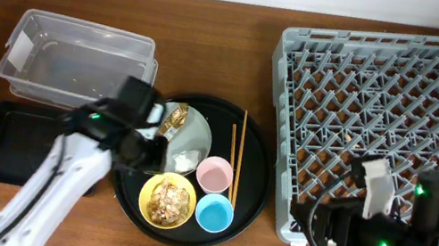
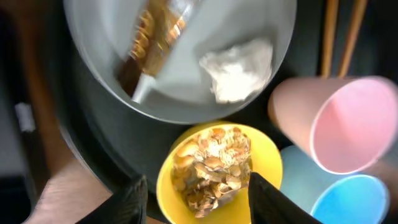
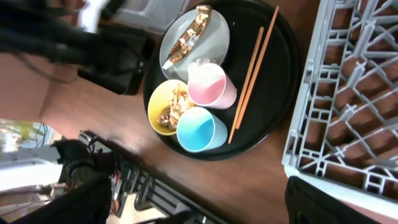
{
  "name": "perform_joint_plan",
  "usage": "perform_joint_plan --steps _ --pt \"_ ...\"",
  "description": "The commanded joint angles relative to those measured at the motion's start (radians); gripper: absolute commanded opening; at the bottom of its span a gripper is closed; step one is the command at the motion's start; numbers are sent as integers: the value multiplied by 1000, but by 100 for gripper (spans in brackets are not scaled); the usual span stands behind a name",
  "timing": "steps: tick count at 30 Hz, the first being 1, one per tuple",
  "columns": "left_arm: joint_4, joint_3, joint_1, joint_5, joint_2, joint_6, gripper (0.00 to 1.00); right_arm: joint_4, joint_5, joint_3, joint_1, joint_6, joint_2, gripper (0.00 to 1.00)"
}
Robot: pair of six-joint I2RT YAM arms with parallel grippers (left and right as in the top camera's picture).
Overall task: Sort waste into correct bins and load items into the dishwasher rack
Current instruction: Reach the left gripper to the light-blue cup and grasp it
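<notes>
Food scraps fill the yellow bowl under the left gripper's spread, empty fingers; the right gripper hangs released near the dishwasher rack.

Even bright light, soft shadows; L wrist view blurred, v. close; R wrist view sharper.

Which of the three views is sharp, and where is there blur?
Overhead: sharp, evenly lit. Left wrist: blurred throughout, the wrapper smeared, the pink cup soft. Right wrist: mostly clear, but the left arm at top left is smeared.
</notes>
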Motion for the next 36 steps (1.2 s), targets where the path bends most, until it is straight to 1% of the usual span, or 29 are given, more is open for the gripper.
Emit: perform_joint_plan --steps 1,4,6,7,9,11,12,13,17,20,22,24,26,27,28,33,36 --pt "-42 -11 -95 -40 47 -120 51 -30 13 14 -3 4 -7 90" --pt "-47 -69 -155 -129 53 -238 51 -50 13 14 -3 3 -7 90" --pt "-43 -132 -169 -136 53 -308 51 -55 13 14 -3 3 -7 90" --pt "-37 -159 -168 -138 53 -324 51 -56 13 14 -3 3 -7 90" --pt "21 -221 -166 -139 53 -324 51 -58 13 14 -3 3 -7 90" --pt "77 -264 -166 -89 53 -310 50 -56 13 14 -3 3 -7 90" --pt "85 -266 -166 -71 52 -279 45 -56 13 14 -3 3 -7 90" --pt "85 -258 -166 -74 47 -254 44 -56 14 14 -3 3 -7 90" --pt "73 -227 -169 -71 0 -238 44 -60 57 14 -3 3 -7 90" --pt "95 -214 -199 0 -75 -158 44 -60 62 14 -3 3 -7 91" --pt "111 -214 -254 5 -96 -89 45 -59 62 14 -3 3 -7 90" --pt "112 -214 -296 -24 -95 -86 45 -60 62 14 -3 3 -7 91" --pt "110 -214 -313 -82 -95 -125 45 -60 62 14 -3 3 -7 91" --pt "107 -214 -311 -114 -95 -161 46 -60 62 14 -3 3 -7 90" --pt "107 -214 -304 -125 -95 -178 49 -60 62 14 -3 3 -7 90" --pt "98 -214 -276 -126 -95 -183 50 -60 62 14 -3 3 -7 91" --pt "60 -209 -275 -200 -97 -189 54 -61 62 14 -3 3 -7 91"
